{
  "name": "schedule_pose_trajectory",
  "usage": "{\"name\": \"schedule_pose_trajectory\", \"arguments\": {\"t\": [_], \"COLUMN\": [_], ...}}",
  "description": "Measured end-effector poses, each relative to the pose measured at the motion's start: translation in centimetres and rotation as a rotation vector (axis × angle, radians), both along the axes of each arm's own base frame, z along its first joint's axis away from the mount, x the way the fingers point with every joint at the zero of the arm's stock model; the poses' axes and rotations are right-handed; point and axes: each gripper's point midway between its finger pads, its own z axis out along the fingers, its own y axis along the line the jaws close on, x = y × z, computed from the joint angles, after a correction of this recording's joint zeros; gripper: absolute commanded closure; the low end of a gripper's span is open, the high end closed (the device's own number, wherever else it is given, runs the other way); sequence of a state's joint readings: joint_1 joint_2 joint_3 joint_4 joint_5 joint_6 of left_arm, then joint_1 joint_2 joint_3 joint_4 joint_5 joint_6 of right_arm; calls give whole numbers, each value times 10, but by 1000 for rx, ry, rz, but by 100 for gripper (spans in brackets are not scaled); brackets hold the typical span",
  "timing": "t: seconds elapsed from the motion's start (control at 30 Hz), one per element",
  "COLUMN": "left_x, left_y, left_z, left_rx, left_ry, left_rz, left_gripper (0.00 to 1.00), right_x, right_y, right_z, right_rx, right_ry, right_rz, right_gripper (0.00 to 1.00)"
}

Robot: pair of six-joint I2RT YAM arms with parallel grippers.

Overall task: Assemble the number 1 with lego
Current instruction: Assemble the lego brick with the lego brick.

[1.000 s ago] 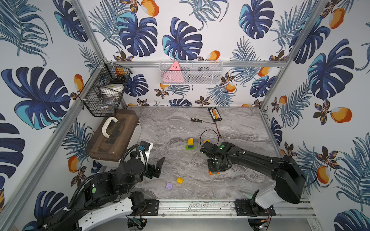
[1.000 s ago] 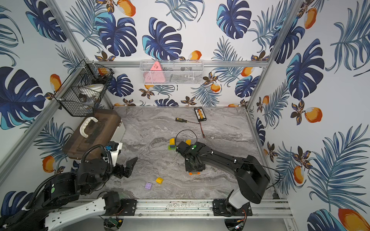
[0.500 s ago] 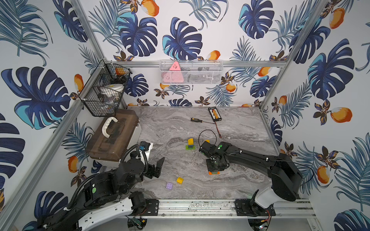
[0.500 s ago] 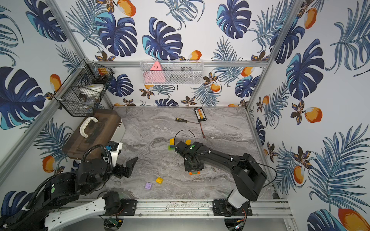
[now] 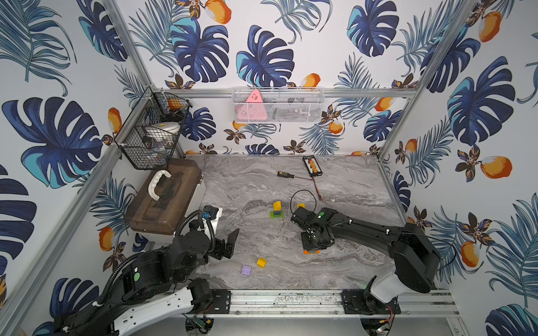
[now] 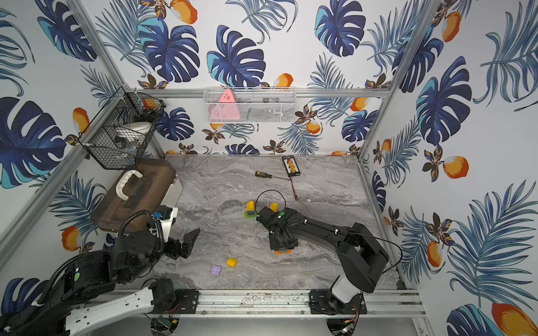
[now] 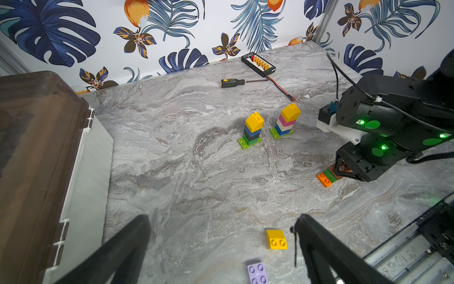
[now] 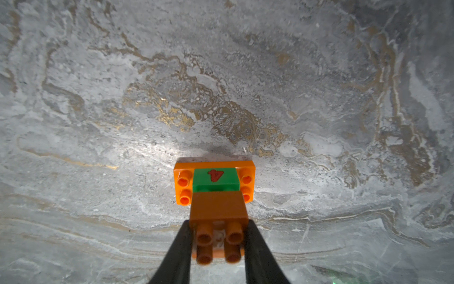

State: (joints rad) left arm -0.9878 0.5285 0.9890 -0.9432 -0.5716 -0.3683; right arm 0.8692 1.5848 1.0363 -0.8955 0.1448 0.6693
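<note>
Right gripper (image 8: pixel 218 233) is pinching the orange brick (image 8: pixel 218 206) atop the green brick (image 8: pixel 216 180), with the yellow brick (image 5: pixel 261 262) lying at its eight o'clock in a top view.

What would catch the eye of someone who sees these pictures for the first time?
The right claw, shut on the orange brick atop a short stack near the middle of the marble table, draws the eye first. Farther back, a blue-and-black tower and a pink-and-white tower stand upright and apart. Near the front rail, a yellow brick and a purple brick lie loose before the open left claw.
</note>
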Motion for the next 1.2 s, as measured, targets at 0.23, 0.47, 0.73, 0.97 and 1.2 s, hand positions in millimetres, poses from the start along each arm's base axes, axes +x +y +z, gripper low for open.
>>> {"name": "schedule_pose_trajectory", "arguments": {"t": [0.23, 0.47, 0.73, 0.97, 1.2], "left_x": [0, 0, -1, -1, -1], "left_y": [0, 1, 1, 1, 2], "left_z": [0, 1, 1, 1, 2], "left_rx": [0, -5, -7, -8, -13], "left_ry": [0, -2, -3, -4, -7], "left_rz": [0, 1, 1, 1, 2], "left_gripper": [1, 1, 1, 1, 1], "right_x": [2, 3, 2, 11, 18], "right_y": [0, 1, -1, 0, 3], "right_z": [-1, -4, -9, -5, -2], "right_rx": [13, 0, -2, 0, 1], "right_ry": [-5, 1, 3, 5, -5], "right_rz": [-8, -9, -12, -36, -43], "right_gripper": [87, 87, 89, 85, 55]}}
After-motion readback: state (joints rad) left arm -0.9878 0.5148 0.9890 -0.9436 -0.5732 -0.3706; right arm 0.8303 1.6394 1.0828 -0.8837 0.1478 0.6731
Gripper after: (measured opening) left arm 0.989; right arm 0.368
